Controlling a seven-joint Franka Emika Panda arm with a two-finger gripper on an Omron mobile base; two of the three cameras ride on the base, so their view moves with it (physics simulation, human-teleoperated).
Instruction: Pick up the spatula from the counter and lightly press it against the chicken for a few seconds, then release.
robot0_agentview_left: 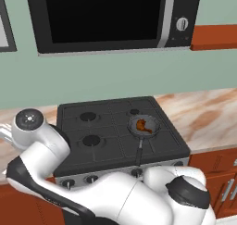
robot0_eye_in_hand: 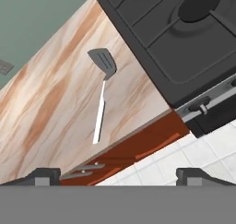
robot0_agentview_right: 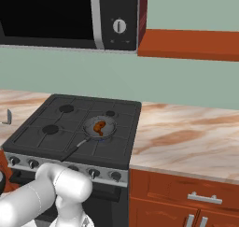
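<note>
Your gripper [robot0_eye_in_hand: 122, 176] spread wide and empty, hovering over the counter [robot0_eye_in_hand: 46, 103], spatula [robot0_eye_in_hand: 102, 91] lying flat there at 12 o'clock, dark blade farthest from you, stove [robot0_eye_in_hand: 184, 43] at 2 o'clock, chicken [robot0_agentview_left: 142, 125] in the pan [robot0_agentview_left: 157, 125] on the stove's right side.

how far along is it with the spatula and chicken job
Nothing looks done: the grey slotted spatula with a white handle lies flat on the marbled counter, untouched. In hand: the open gripper hovers over it, clear of it. Left: grasp it, carry it to the browned chicken piece in the small dark pan on the black stove, press briefly, release.
</note>
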